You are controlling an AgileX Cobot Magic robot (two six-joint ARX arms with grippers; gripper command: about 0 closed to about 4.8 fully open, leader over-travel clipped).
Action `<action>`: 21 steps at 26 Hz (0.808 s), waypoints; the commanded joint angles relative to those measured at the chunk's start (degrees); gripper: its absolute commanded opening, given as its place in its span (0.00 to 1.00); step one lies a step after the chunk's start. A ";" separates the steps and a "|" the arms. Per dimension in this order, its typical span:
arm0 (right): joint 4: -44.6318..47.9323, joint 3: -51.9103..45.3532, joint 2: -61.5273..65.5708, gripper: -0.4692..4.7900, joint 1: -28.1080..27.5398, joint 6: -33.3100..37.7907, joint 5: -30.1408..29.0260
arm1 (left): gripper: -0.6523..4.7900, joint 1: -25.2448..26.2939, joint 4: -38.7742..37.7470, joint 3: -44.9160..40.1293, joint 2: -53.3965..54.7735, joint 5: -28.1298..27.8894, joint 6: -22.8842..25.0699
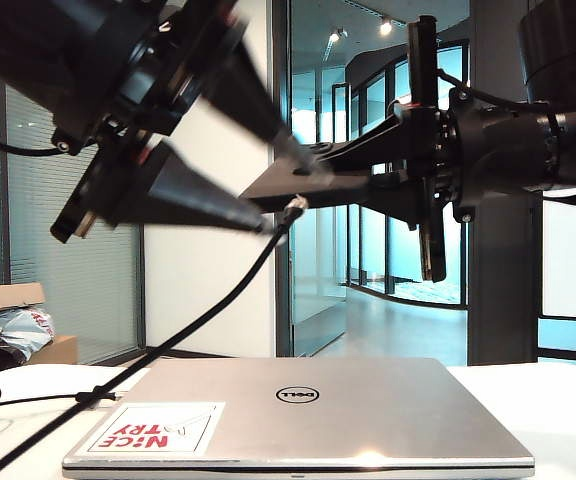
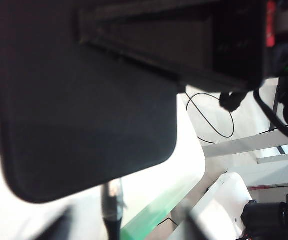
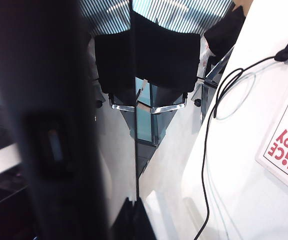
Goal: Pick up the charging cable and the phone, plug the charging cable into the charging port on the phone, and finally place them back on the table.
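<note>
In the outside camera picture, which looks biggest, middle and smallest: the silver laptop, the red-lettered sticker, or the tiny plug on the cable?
Largest: the flat silver Dell laptop.
Middle: the white sticker with red letters on its lid.
Smallest: the small plug tip of the black charging cable, beside the left gripper, though it sits closer to the camera.

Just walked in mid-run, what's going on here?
Both arms are up above the laptop. The right gripper is shut on the phone, holding it edge-on. The left gripper has its fingers spread around the charging cable plug, which meets the phone's short edge. Whether the plug is fully seated can't be told. Cable trails down to the table.
</note>
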 commanded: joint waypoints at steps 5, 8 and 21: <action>-11.15 0.44 -0.42 0.08 -7.74 -8.20 5.25 | 0.41 0.13 -2.82 2.10 -2.95 -0.09 5.99; -22.10 1.20 -0.57 0.08 -14.29 -13.51 4.83 | 0.11 0.68 -9.42 6.99 -4.57 -0.13 13.73; -88.91 25.14 -0.46 0.08 -22.75 -55.41 23.63 | 0.11 11.28 -32.28 24.98 -4.68 -0.17 27.41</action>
